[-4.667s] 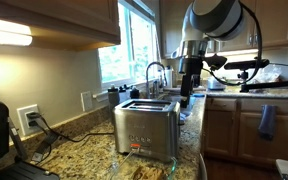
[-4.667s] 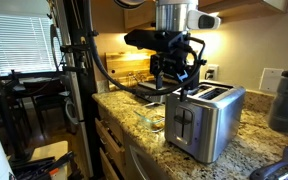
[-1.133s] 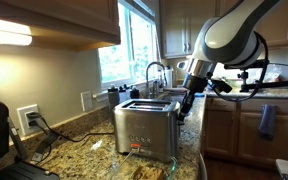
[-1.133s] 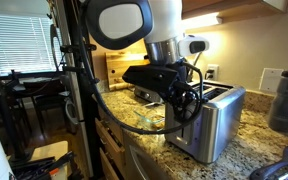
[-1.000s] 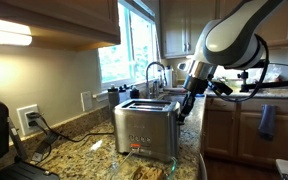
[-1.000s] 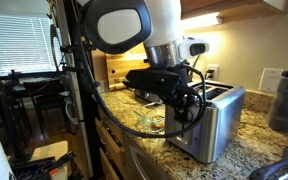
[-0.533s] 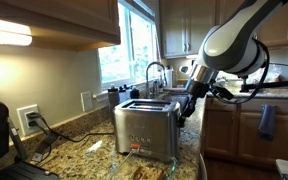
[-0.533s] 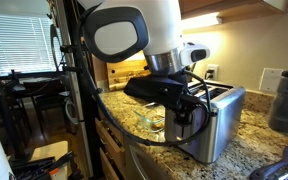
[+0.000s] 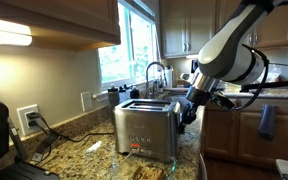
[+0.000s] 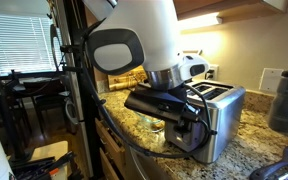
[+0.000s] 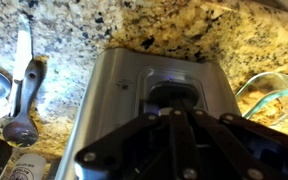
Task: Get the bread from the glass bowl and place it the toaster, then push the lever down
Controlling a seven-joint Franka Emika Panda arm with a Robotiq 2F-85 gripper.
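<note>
The toaster (image 9: 144, 128) stands on the granite counter (image 11: 184, 30). The jaws are right at its narrow end, over the dark lever slot (image 11: 174, 95) (open or closed, I cannot tell). The bowl (image 11: 276, 92) sits just beside the toaster.

Room stands open above the toaster (image 9: 144, 128). Its lever end is crowded: the gripper (image 9: 186, 114) hangs close at it, with a glass bowl (image 11: 271, 92) just beside (on the counter (image 11: 184, 28)). A utensil (image 11: 23, 88) lies near the toaster's opposite side.
</note>
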